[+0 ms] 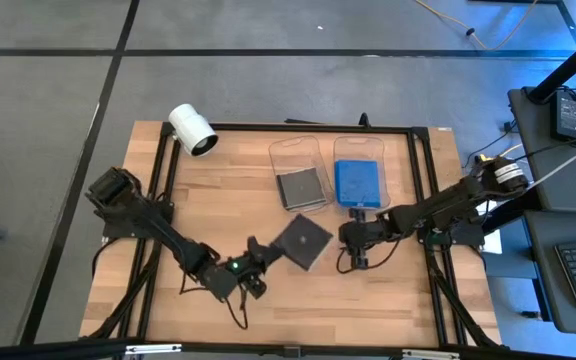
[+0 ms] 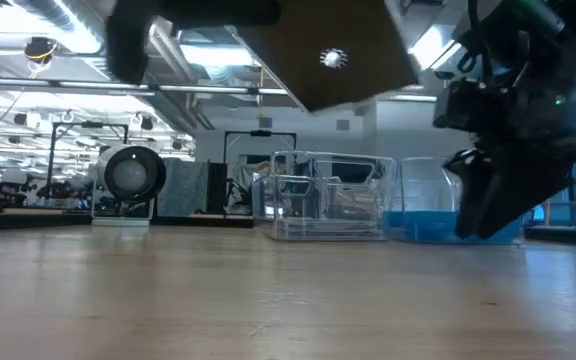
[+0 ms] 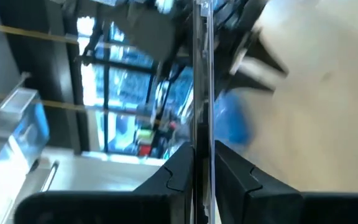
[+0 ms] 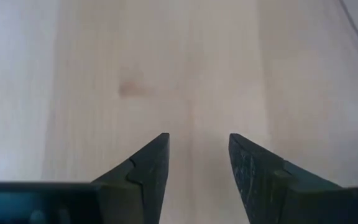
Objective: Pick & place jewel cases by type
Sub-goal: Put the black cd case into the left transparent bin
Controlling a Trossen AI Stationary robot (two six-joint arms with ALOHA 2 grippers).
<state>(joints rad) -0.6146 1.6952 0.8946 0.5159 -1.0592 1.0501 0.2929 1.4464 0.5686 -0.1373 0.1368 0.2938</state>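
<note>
My left gripper is near the table's near-middle and is shut on a dark grey jewel case, which shows high up in the low view. My right gripper hangs open over bare wood right of it, fingers pointing down, with nothing between them. Two clear tubs stand farther back. The left tub has a dark case lying flat in it, and the right tub holds a blue case. My left gripper pinches the dark case between its two fingers at the corner nearest the arm. It comes in about level from the table's left. The wrist view shows the case edge-on between the fingers. The case is lifted clear of the table and lies roughly flat.
A white cylinder lies at the far left corner of the table. A black frame runs along the table's edges. Bare wood lies along the near side and between the two grippers.
</note>
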